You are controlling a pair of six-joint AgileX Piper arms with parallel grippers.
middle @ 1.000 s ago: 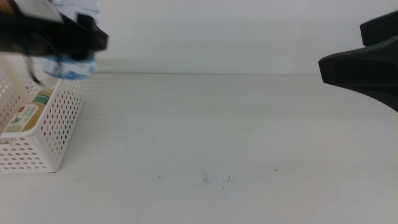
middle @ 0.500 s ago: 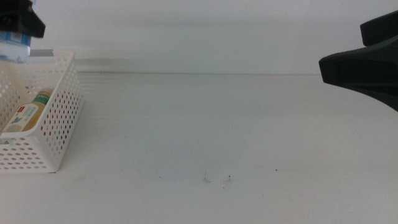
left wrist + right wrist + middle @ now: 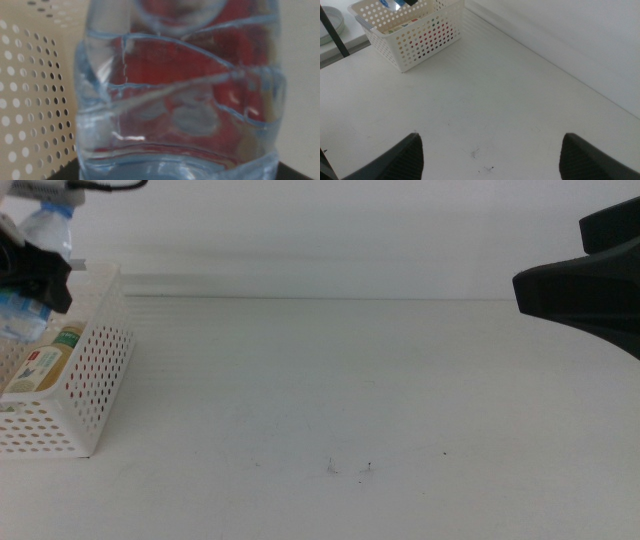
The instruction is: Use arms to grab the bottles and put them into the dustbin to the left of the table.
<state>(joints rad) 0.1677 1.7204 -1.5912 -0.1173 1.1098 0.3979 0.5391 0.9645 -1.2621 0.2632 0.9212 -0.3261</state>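
Holding the water bottle (image 3: 30, 275) clamped over the dustbin (image 3: 90, 380), the left gripper (image 3: 40, 272) should next open its fingers, while the right gripper (image 3: 490, 155) waits wide open and empty.

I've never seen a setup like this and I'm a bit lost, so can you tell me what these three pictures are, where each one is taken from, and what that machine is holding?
These are three cameras on a two-armed robot at a white table. The middle view looks forward and down over the table. The other two cameras sit on the arms' wrists.

At the table's left end stands a white perforated dustbin with a yellow tea bottle lying inside. The left gripper is above the bin, shut on a clear water bottle, which fills the left wrist view.

The right gripper waits over the table's right side, open and holding nothing. Its camera looks back across the table at the bin.

Only tiny dark specks lie on the tabletop itself.
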